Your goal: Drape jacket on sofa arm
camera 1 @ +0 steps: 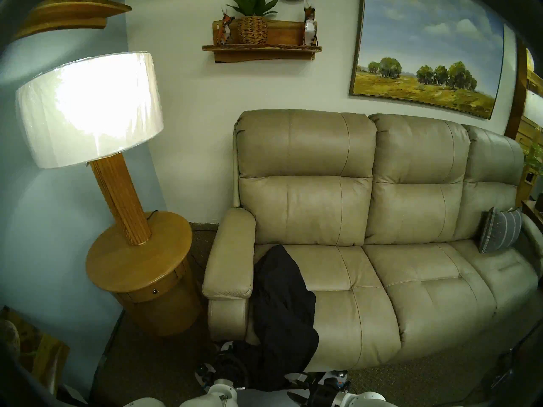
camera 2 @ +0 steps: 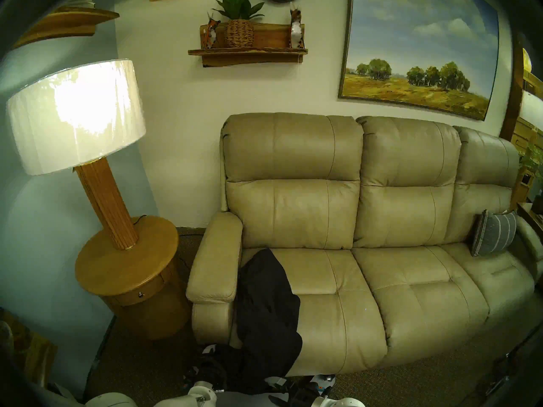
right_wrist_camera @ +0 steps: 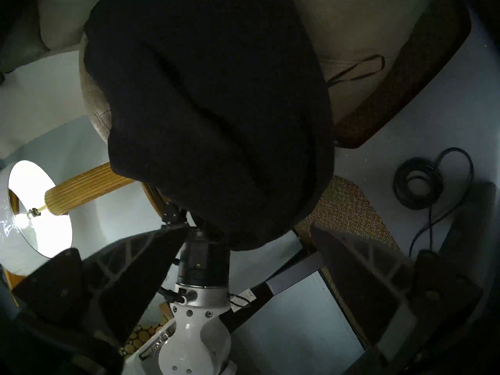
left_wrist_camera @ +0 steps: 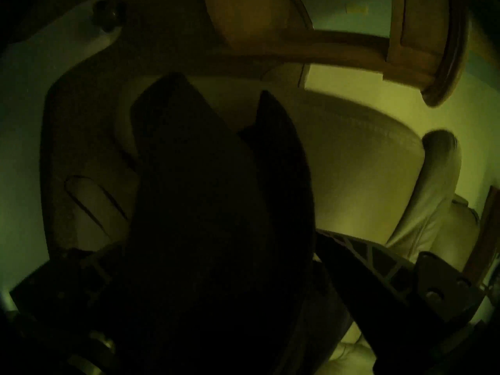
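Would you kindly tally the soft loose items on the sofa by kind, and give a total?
Jacket: 1
Pillow: 1
Total: 2

A home living room. A three-seat beige-tan leather sofa (camera 1: 382,250) stands against the far cream wall, a grey striped pillow (camera 1: 499,233) at its right end. To its left, a round wooden side table (camera 1: 138,268) carries a lit lamp with a white drum shade (camera 1: 88,109). Above hang a wooden shelf with a potted plant (camera 1: 261,48) and a framed landscape painting (camera 1: 426,54). Brown carpet (camera 1: 158,365) covers the near floor.
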You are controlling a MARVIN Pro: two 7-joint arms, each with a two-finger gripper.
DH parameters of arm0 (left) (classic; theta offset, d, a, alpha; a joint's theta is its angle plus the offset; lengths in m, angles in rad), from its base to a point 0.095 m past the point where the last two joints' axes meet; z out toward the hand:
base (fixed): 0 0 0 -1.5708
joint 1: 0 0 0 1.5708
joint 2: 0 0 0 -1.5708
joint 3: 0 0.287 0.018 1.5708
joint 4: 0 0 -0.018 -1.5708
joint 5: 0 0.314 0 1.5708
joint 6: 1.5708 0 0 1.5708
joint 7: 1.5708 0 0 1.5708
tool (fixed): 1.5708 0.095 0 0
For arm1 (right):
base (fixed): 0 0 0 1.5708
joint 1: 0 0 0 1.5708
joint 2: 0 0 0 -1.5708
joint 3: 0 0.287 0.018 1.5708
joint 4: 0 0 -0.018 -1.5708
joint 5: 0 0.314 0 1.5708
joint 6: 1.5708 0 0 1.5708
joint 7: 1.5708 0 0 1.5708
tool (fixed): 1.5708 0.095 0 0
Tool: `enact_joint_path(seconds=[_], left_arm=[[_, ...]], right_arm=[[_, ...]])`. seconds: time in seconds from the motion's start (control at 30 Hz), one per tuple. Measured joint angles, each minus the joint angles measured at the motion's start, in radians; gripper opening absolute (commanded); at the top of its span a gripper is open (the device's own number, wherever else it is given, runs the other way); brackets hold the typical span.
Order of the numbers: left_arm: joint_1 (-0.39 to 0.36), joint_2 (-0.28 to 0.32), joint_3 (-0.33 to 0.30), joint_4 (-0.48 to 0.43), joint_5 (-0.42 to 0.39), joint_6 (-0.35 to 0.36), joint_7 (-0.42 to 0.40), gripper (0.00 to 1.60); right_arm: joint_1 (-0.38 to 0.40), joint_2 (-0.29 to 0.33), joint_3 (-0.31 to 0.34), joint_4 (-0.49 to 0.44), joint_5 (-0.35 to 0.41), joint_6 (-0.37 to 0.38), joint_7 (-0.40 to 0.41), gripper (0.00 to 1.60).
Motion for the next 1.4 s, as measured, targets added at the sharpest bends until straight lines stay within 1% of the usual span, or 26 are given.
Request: enact_joint_path(seconds=[0.13, 0.17, 0.2, 0.23, 0.3, 0.43, 0.5, 0.6, 0.8, 0.9, 1.03, 1.23, 1.4], left_arm=[[-0.022, -0.001, 0.057, -0.027, 0.034, 0.015, 0.03, 1.6], [-0.028, -0.001, 0.074, -0.035, 0.04, 0.019, 0.045, 1.54], [-0.034, -0.001, 0.09, -0.042, 0.046, 0.025, 0.06, 0.93], [-0.038, -0.001, 0.101, -0.047, 0.049, 0.029, 0.071, 0.77], [-0.044, -0.001, 0.121, -0.057, 0.052, 0.037, 0.092, 0.0], [-0.058, -0.005, 0.149, -0.07, 0.051, 0.041, 0.142, 0.0], [-0.064, -0.009, 0.149, -0.073, 0.041, 0.037, 0.158, 0.0], [-0.077, -0.02, 0.131, -0.078, 0.01, 0.008, 0.17, 0.0], [-0.117, -0.053, 0.052, -0.103, -0.052, -0.081, 0.146, 0.0], [-0.141, -0.066, 0.001, -0.142, -0.079, -0.123, 0.125, 0.0], [-0.171, -0.075, -0.059, -0.189, -0.099, -0.157, 0.101, 0.0], [-0.214, -0.079, -0.145, -0.263, -0.118, -0.201, 0.073, 0.0], [-0.259, -0.061, -0.231, -0.33, -0.143, -0.257, 0.062, 0.0]], right_arm=[[-0.004, 0.005, 0.002, 0.0, 0.002, 0.003, 0.01, 1.6], [-0.005, 0.007, 0.003, 0.0, 0.003, 0.004, 0.013, 1.6], [-0.005, 0.01, 0.004, 0.0, 0.004, 0.005, 0.016, 1.6], [-0.006, 0.012, 0.005, 0.0, 0.004, 0.005, 0.019, 1.6], [-0.006, 0.016, 0.007, -0.001, 0.005, 0.007, 0.024, 1.6], [-0.006, 0.022, 0.009, -0.002, 0.007, 0.009, 0.034, 1.6], [-0.006, 0.024, 0.009, -0.003, 0.007, 0.01, 0.039, 1.6], [-0.006, 0.025, 0.009, -0.005, 0.007, 0.012, 0.046, 1.6], [-0.006, 0.021, 0.005, -0.007, 0.007, 0.014, 0.052, 1.6], [-0.007, 0.019, 0.0, -0.008, 0.006, 0.015, 0.054, 1.6], [-0.008, 0.017, -0.004, -0.01, 0.006, 0.017, 0.056, 1.6], [-0.009, 0.017, -0.008, -0.012, 0.006, 0.019, 0.058, 1.6], [-0.011, 0.017, -0.011, -0.012, 0.007, 0.021, 0.06, 1.6]])
